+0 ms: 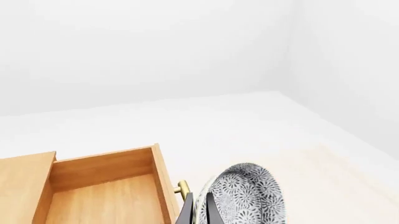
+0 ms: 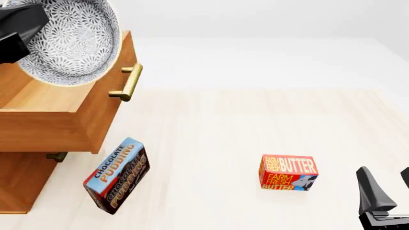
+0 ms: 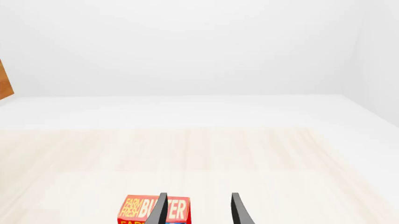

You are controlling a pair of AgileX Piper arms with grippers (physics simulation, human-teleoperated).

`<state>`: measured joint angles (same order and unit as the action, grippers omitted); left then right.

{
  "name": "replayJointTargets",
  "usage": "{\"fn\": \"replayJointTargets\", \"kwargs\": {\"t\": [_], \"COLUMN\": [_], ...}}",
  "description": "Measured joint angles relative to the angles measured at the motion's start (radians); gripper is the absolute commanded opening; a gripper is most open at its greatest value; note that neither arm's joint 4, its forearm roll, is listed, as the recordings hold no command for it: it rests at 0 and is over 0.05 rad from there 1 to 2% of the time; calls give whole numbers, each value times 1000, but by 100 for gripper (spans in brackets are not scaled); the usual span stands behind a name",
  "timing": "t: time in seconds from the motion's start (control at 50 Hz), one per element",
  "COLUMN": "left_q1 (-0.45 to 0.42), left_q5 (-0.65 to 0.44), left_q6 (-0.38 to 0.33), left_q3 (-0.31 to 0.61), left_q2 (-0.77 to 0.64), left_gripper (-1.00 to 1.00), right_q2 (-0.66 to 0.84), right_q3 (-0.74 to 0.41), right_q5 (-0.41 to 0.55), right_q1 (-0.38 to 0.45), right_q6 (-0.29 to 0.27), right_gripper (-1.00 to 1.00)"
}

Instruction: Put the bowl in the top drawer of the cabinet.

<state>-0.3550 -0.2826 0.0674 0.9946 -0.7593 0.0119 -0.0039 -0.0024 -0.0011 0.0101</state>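
While the bowl (image 2: 70,40), stiff, glazed, likely slippery and breakable, hangs tilted over the open top drawer (image 2: 45,103) at upper left, the left gripper (image 1: 203,212) pinches its rim.

Left gripper (image 1: 201,212) raised, jaws clamped — right gripper (image 3: 198,210) low, jaws parted.

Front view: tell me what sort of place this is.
Probably a simulated tabletop test scene: bare white walls, a pale wooden table, a warm brown wooden cabinet, and a red butter box.
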Motion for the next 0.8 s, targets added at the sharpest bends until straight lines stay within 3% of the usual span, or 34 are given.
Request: {"fn": "replayJointTargets", "kwargs": {"t": [0.8], "left_q1": [225], "left_q5": [74], "left_q6": [40], "left_q3": [-38], "left_q2": [-73], "left_gripper": [-100], "right_q2": [0], "right_q3": [0], "right_q5": [0], "right_q1": [0], "right_q6": [0], "right_gripper": [100]}}
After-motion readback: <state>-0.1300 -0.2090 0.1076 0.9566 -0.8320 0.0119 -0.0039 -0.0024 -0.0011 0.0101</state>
